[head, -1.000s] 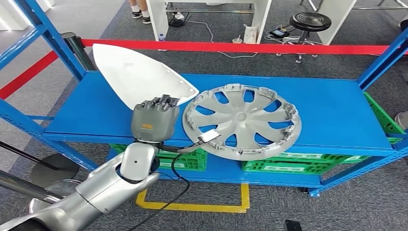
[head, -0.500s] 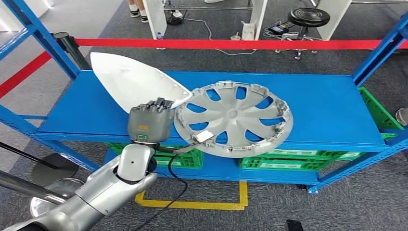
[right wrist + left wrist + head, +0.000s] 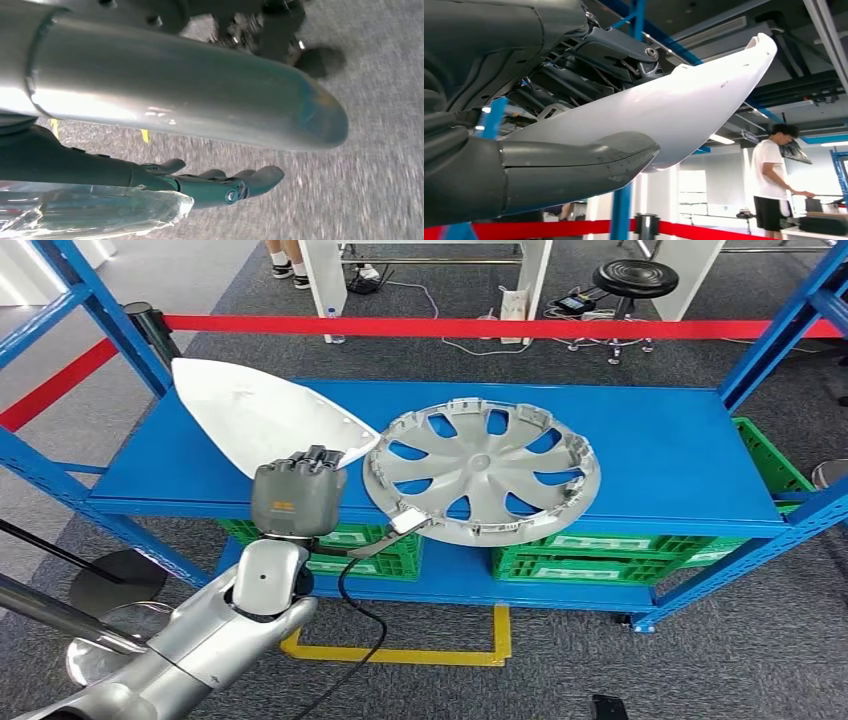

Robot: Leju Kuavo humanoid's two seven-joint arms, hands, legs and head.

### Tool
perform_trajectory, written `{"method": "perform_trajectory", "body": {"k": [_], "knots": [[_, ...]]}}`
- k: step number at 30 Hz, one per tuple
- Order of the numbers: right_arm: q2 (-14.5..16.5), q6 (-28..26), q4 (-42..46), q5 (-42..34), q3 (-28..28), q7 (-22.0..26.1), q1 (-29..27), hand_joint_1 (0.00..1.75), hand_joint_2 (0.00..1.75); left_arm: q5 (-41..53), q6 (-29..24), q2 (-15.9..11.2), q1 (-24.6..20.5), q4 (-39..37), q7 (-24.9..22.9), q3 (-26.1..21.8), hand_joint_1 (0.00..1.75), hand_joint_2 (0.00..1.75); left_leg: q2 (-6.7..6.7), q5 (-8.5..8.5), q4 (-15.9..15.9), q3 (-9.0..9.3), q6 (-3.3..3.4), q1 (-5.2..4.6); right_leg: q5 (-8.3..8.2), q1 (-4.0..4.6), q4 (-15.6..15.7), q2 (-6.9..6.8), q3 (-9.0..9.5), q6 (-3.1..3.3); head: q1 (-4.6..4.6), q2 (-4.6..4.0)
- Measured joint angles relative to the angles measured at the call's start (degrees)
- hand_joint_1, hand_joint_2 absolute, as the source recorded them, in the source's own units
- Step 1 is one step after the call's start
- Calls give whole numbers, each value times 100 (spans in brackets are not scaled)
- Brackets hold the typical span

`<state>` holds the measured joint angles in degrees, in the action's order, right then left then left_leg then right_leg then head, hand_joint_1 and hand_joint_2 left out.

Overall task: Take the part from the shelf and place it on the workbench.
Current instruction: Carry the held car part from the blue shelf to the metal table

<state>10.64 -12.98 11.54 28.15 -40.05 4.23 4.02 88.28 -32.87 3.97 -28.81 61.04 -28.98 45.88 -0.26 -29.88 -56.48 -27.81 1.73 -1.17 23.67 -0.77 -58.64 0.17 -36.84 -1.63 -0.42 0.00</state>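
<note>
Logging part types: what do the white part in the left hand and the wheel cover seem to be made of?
White part: likely moulded plastic, thin curved shell, smooth semi-gloss. Wheel cover: probably silver-painted plastic, matte, with moulded rim clips. Left hand grips the white part.

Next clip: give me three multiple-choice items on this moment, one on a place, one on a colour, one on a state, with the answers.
1. Where does the hubcap lie?
A. on the blue shelf
B. on the floor
C. in a green crate

2. What colour is the barrier tape behind the shelf?
A. yellow
B. red
C. white

3. What is the left hand doing?
A. hanging open
B. pressing the hubcap
C. holding the white panel

Answers:
1. A, it lies flat on the shelf, near the front edge.
2. B, a red band runs across the back.
3. C, the left wrist view shows the thumb and fingers closed on the panel.
</note>
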Motion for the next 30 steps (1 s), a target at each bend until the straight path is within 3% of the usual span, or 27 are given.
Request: {"method": "perform_trajectory", "body": {"k": [1,2,5,6,7,8,10,12,13,15,16,18,20,21,22,23,24,25,27,28,30], "knots": [[2,0,-1,7,-1,-3,-2,0,0,0,1,-7,11,1,10,-22,175,175,8,68,33,-37,20,13,64,2,-28,-1,-44,-25,3,0],[3,-1,-2,14,-3,-6,-4,0,0,0,1,-13,20,2,16,-43,175,175,16,143,64,-88,44,31,231,5,-152,0,-110,-47,14,0],[3,-2,-2,29,-10,-13,-2,0,0,0,2,-38,68,3,54,-91,175,175,34,324,69,-306,82,43,983,-1,-1087,-3,-374,-101,48,0],[3,-2,-2,37,-13,-14,-2,0,0,0,2,-48,99,3,87,-115,175,175,39,379,63,-383,78,42,1075,-4,-1380,-4,-409,-119,51,0],[3,-2,-2,45,-16,-15,-3,0,0,0,2,-57,133,3,128,-146,175,175,44,434,56,-460,71,41,1049,-6,-1538,-5,-380,-135,51,0],[3,-2,-2,54,-19,-16,-3,0,0,0,2,-64,163,3,169,-182,175,175,46,480,45,-530,59,42,909,-9,-1474,-7,-253,-142,55,0],[3,-2,-2,77,-21,-21,7,0,0,0,-12,-76,207,3,235,-273,175,175,47,558,3,-659,19,41,643,-19,-789,-12,263,-138,56,0],[3,-2,-2,113,-21,-37,26,0,0,0,-67,-96,234,3,295,-390,175,175,48,625,-53,-754,-35,24,647,-15,-52,-4,749,-116,53,0],[3,-3,-2,136,-21,-49,32,0,0,0,-115,-108,250,2,333,-459,175,175,50,666,-70,-784,-64,17,705,-6,120,3,848,-97,50,0],[4,-7,-3,182,-21,-76,32,0,0,0,-213,-144,297,-2,411,-590,175,175,50,733,-86,-819,-123,23,670,-2,170,2,822,-16,45,0],[5,-11,-3,203,-21,-88,34,0,0,0,-264,-169,325,-4,449,-654,175,175,45,684,-121,-850,-157,31,626,-8,172,-9,785,42,45,0],[9,-15,-4,240,-21,-101,44,0,0,0,-336,-226,380,-10,503,-777,175,175,34,290,-461,-987,-233,54,506,-30,184,-30,662,154,22,0],[9,-15,-4,261,-21,-99,54,0,0,0,-372,-273,427,-19,528,-882,175,175,31,-261,-1180,-1186,-293,82,377,-26,174,-33,506,191,-2,0],[9,-10,-4,264,-21,-94,53,0,0,0,-378,-292,453,-22,532,-920,175,175,31,-400,-1511,-1241,-310,94,313,-25,168,-35,416,190,-4,0],[9,-3,-4,266,-21,-87,53,0,0,0,-382,-310,478,-25,537,-953,175,175,32,-399,-1709,-1232,-314,102,252,-23,158,-37,326,186,-3,0],[9,6,-4,267,-21,-78,55,0,0,0,-386,-323,500,-27,541,-986,175,175,31,-279,-1731,-1142,-309,105,194,-20,145,-39,238,180,-4,0],[9,16,-4,267,-21,-68,57,0,0,0,-391,-334,514,-28,547,-1018,175,175,30,-102,-1556,-953,-291,106,137,-15,132,-39,153,172,-4,0],[10,26,-4,267,-21,-60,61,0,0,0,-395,-341,521,-28,556,-1048,175,175,28,33,-1229,-677,-260,103,80,-11,119,-37,82,162,-4,0],[13,41,-4,269,-22,-50,65,0,0,0,-409,-347,519,-28,577,-1094,175,175,24,12,-367,-61,-186,85,-30,7,104,-31,-15,124,1,0],[15,49,-4,270,-22,-45,68,0,0,0,-421,-350,517,-27,594,-1116,175,175,22,-61,-63,125,-156,69,-91,8,112,-30,-40,97,2,0],[16,57,-5,272,-22,-40,67,0,0,0,-444,-356,524,-29,621,-1158,175,175,27,-75,176,182,-103,51,-219,2,159,-30,-77,25,3,0]]}}
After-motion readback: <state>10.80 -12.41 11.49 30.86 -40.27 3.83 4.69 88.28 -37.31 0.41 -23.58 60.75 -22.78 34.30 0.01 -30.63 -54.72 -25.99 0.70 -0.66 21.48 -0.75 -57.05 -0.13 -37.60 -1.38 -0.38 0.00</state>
